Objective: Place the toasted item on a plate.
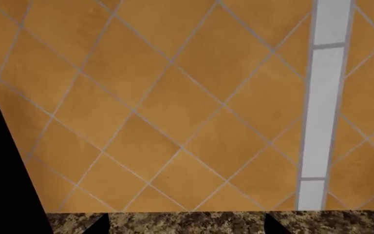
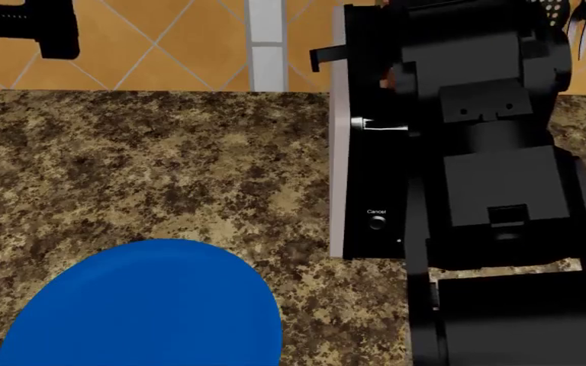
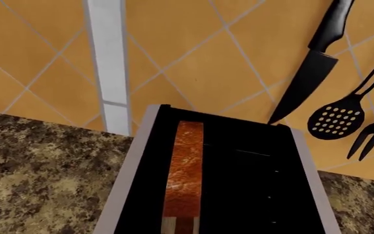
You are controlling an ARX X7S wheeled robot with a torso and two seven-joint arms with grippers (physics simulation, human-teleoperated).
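The granite counter (image 2: 150, 175) spans the head view. The blue plate (image 2: 140, 305) lies at seven o'clock, the black toaster (image 3: 239, 180) at three. The toasted item (image 3: 183, 170) stands upright in the toaster's slot. The right arm (image 2: 507, 191) hangs over the toaster; the left gripper is open; the right gripper's fingers don't show, so its state cannot be told.

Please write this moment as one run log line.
toast: in toaster slot | plate: bare | right arm: above toaster | grippers: left open, right unseen

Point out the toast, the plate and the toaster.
toasted item (image 3: 183, 170), right wrist view, crust edge in the slot.
plate (image 2: 140, 309), head view, bare blue centre.
toaster (image 2: 365, 175), head view, black side panel.
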